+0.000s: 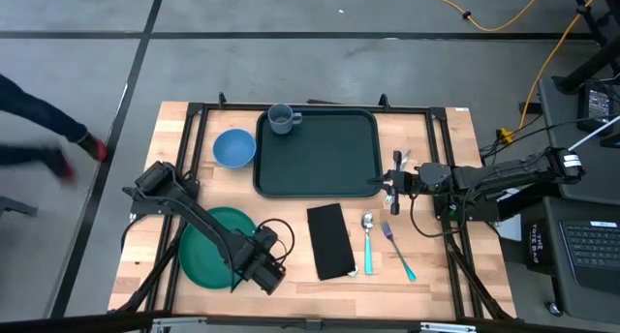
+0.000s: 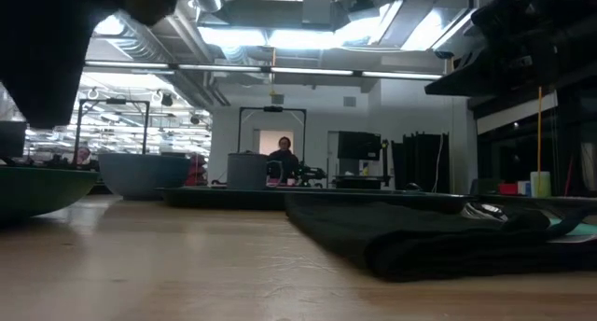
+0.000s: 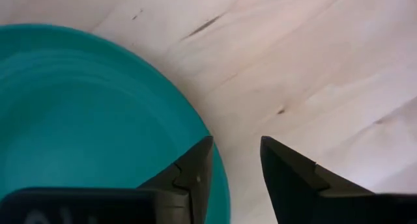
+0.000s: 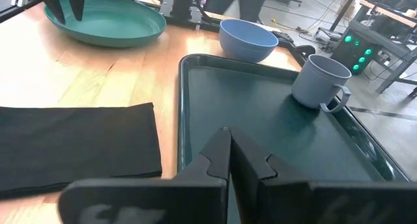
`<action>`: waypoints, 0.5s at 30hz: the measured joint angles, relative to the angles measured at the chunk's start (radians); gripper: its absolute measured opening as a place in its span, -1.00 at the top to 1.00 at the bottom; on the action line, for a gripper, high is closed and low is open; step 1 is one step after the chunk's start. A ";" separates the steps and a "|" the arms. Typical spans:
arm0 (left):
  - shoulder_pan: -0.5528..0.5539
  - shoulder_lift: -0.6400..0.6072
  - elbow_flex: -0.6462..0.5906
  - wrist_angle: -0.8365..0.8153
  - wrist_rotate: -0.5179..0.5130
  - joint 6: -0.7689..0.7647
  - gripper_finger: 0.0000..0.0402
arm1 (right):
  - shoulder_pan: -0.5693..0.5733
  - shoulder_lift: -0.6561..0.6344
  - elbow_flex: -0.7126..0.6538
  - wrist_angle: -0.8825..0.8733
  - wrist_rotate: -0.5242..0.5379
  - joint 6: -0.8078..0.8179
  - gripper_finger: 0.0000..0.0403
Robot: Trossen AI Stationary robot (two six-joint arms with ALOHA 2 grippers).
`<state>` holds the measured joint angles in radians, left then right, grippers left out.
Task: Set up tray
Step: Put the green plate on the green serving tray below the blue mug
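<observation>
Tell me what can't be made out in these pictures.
- Left gripper: in the high view the arm's own body hides its fingers.
- Plate: high view, the left arm covers part of it.
- Spoon and fork: low view, mostly hidden behind the napkin.
- Tray: right wrist view, near end hidden by right gripper.

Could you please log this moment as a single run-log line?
left gripper: open at green plate rim | right gripper: shut at tray edge | on tray: grey mug | off tray: blue bowl, napkin, spoon, fork
</observation>
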<state>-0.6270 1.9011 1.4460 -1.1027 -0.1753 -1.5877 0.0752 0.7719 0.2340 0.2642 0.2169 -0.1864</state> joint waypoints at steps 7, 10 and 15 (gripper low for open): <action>0.000 0.064 0.000 -0.002 0.049 0.001 0.39 | 0.000 0.000 0.000 0.000 0.000 0.008 0.95; 0.000 0.080 0.000 -0.001 0.051 0.002 0.39 | 0.000 0.000 0.000 0.000 0.000 0.027 0.95; 0.000 0.096 0.000 -0.002 0.050 0.004 0.39 | 0.000 0.000 0.000 -0.001 0.000 0.027 0.95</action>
<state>-0.6270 1.9967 1.4458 -1.1046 -0.1249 -1.5841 0.0752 0.7719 0.2340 0.2634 0.2169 -0.1589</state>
